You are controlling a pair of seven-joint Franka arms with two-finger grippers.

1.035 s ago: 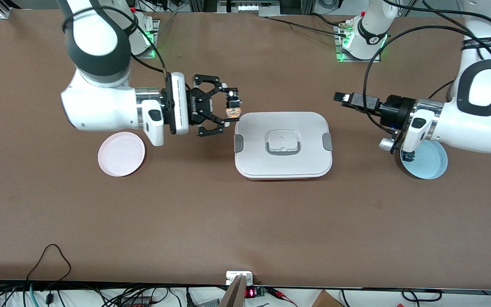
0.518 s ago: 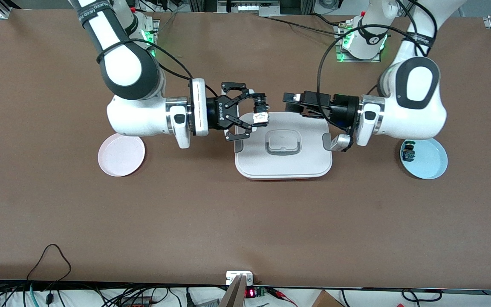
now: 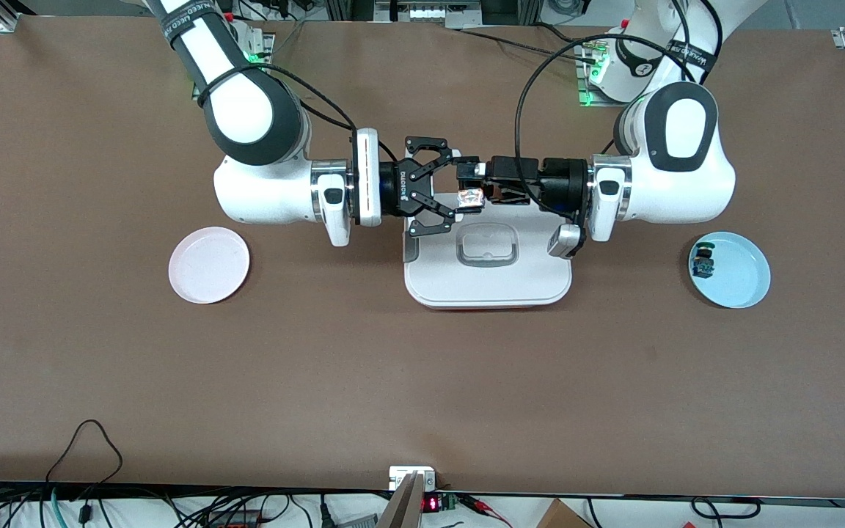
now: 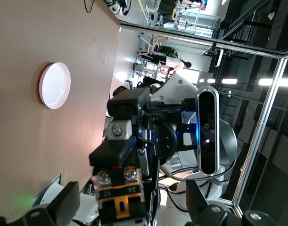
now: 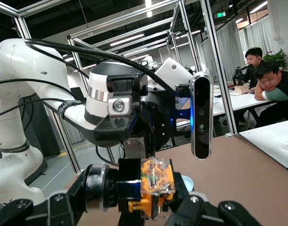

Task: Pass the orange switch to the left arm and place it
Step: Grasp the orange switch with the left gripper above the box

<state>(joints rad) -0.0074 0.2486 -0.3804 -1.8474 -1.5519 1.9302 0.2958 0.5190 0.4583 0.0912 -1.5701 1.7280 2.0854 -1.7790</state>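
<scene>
Orange switch (image 3: 470, 197) is up in the air over the edge of the box (image 3: 488, 282) that lies farther from the front camera, clamped between the fingers of the right gripper (image 3: 468, 182). Right wrist view shows its orange body with a clear cap (image 5: 155, 184) pinched at the fingertips, fingers closed onto it.

Left gripper (image 3: 487, 181) meets the right one head-on over the same part of the box; the 2 grippers are nose to nose. Its fingers stand apart, either side of the switch, not closed on it. In the left wrist view the switch (image 4: 119, 188) sits just in front of the camera, yellow and orange parts visible, with the left fingers (image 4: 63, 205) spread wide to each side.

Both arms reach in horizontally from their own ends of the table, wrists level above the box.

Box: white, lid on, grey clips at both ends, grey-rimmed handle on top, resting mid-table.

2 plates on the table, both nearer the front camera than the grippers' meeting point:
- pink plate (image 3: 209, 265) toward the right arm's end, well apart from the box
- blue plate (image 3: 741, 275) toward the left arm's end, with 1 small dark part (image 3: 703, 263) lying in it
</scene>
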